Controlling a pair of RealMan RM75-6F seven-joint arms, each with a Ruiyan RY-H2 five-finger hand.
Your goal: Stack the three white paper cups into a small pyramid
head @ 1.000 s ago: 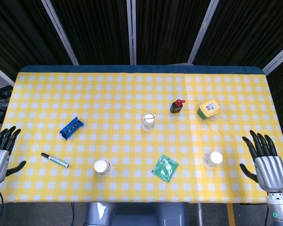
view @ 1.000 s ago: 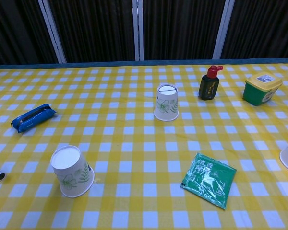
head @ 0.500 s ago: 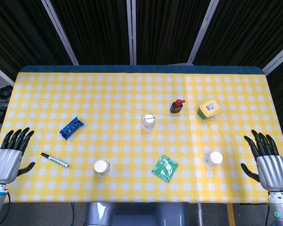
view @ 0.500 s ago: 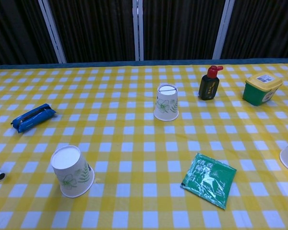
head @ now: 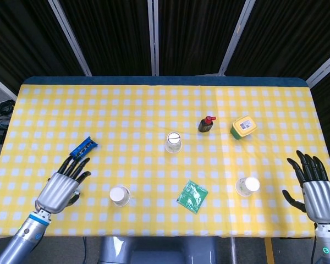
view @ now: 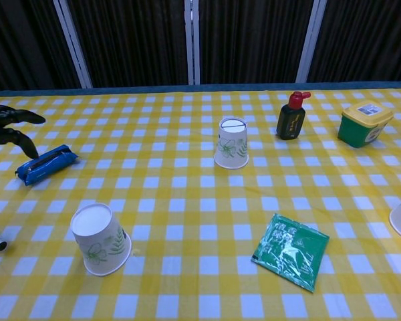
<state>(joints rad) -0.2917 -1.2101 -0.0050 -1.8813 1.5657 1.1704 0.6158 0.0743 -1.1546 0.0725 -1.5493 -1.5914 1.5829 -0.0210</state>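
Over the table's left side: left hand (head: 60, 184), fingers spread and empty, has swung inward toward the near-left cup (head: 120, 194). Right hand (head: 317, 190) spread, idle beside right cup (head: 248, 186). Centre cup (head: 174, 141) apart. Stacking not begun.

the desk (head: 154, 93) is covered by a yellow checked cloth; three inverted paper cups (head: 174, 141), a green packet (head: 192, 196), an ink bottle (head: 207, 124), a green tub (head: 243, 127) and a blue packet (head: 83, 148) are set on it.

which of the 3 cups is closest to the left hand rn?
The front-left cup, just right of the left hand. The middle cup and the right cup sit much farther off.
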